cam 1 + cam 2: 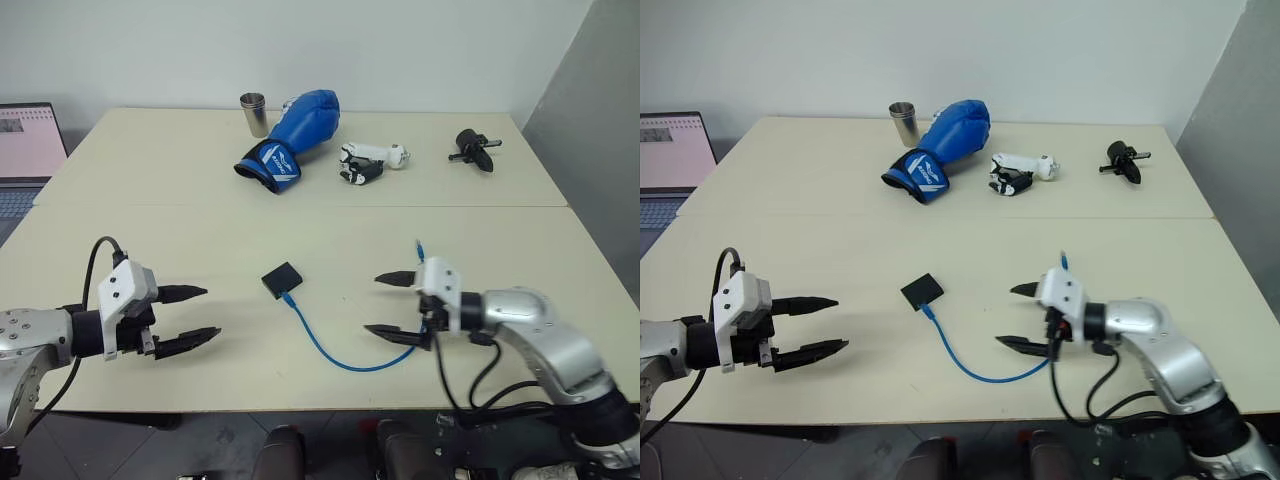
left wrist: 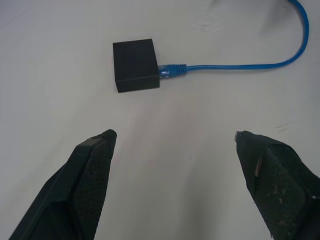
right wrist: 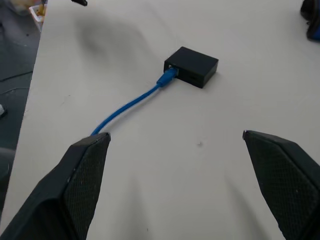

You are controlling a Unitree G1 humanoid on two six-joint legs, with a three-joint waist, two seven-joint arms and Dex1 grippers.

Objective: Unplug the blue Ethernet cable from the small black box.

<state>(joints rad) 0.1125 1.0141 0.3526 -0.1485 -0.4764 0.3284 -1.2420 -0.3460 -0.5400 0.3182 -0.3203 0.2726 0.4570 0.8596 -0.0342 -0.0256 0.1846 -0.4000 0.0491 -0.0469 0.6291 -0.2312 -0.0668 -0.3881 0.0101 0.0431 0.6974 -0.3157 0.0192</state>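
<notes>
Cable status: blue Ethernet cable [image 1: 330, 350] was plugged into small black box [image 1: 282, 280], which lay flat mid-tabletop [image 1: 200, 215]; cord curved from the box toward right gripper [image 1: 392, 304]; left gripper [image 1: 195, 316] sat left of the box, well apart; both grippers' jaws stood wide, holding nothing; blue boxing glove [image 1: 290, 137] lay at the far side.

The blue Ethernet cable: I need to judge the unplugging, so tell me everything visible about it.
The blue Ethernet cable is a thin bright-blue cord lying on the table. One plug sits in a port in the edge of the small black box. From there it curves in a loop toward the open right gripper, its far end rising behind it. Neither gripper touches it.
</notes>
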